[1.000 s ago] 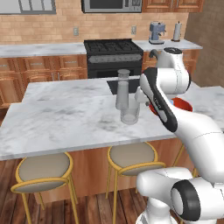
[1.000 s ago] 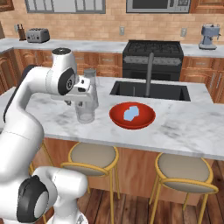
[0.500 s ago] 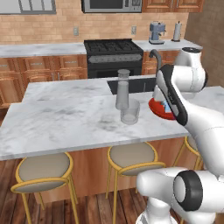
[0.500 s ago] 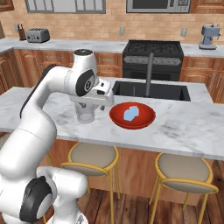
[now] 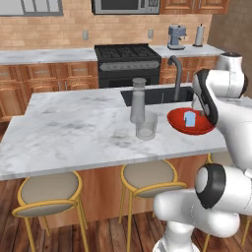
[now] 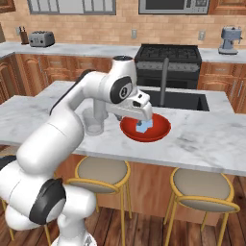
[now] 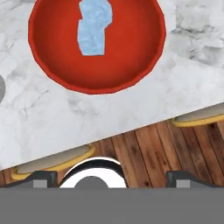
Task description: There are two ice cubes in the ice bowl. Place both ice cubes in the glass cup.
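Observation:
The red ice bowl sits near the counter's front edge, also seen as the ice bowl and the ice bowl. Pale blue ice lies in it; I cannot tell whether it is one cube or two touching. The same ice and ice shows from both sides. My gripper hovers just above the bowl, open and empty, with its tips wide apart in the hand view. The glass cup stands left of the bowl; its contents are unclear. The arm partly hides the glass cup.
A taller grey capped cylinder stands just behind the cup. The sink with its dark faucet lies behind the bowl. Round stools line the counter's front, over a wooden floor.
The arm has swung from above the glass cup to above the red bowl. The jaws, open a second ago, still stand wide open.

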Robot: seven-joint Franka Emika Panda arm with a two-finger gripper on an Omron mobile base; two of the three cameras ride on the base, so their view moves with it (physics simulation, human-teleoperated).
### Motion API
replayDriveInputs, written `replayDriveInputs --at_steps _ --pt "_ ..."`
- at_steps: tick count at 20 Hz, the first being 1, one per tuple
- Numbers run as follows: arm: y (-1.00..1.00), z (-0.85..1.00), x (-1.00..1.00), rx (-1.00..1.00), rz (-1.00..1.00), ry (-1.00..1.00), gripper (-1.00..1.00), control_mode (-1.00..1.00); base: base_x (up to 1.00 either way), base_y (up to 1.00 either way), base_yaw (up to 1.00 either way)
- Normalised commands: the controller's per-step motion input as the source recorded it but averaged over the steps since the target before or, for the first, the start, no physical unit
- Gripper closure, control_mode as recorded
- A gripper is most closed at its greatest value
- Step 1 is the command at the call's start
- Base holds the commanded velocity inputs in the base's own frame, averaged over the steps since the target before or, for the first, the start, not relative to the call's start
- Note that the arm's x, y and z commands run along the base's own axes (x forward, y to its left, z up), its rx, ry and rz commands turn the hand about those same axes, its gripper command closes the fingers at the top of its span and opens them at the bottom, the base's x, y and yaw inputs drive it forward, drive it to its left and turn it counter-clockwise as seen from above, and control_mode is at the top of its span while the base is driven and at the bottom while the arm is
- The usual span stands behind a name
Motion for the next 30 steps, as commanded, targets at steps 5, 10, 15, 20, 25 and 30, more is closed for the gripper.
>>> replayDriveInputs --at_steps 5,10,15,20,25,30 --pt "-0.01 -0.04 0.25 0.00 0.00 0.00 -1.00 -1.00 0.00 0.00 0.00" --pt "0.00 -0.20 0.67 -0.01 0.00 0.00 -1.00 -1.00 0.00 0.00 0.00" --pt "0.00 -0.40 0.59 -0.04 0.00 0.07 -1.00 -1.00 0.00 0.00 0.00" --pt "-0.06 -0.37 0.36 -0.06 0.00 0.08 -1.00 -1.00 0.00 0.00 0.00" --pt "-0.11 -0.27 0.08 -0.02 0.00 0.05 -1.00 -1.00 0.00 0.00 0.00" --pt "-0.06 -0.29 0.13 0.00 0.00 0.05 -1.00 -1.00 0.00 0.00 0.00"
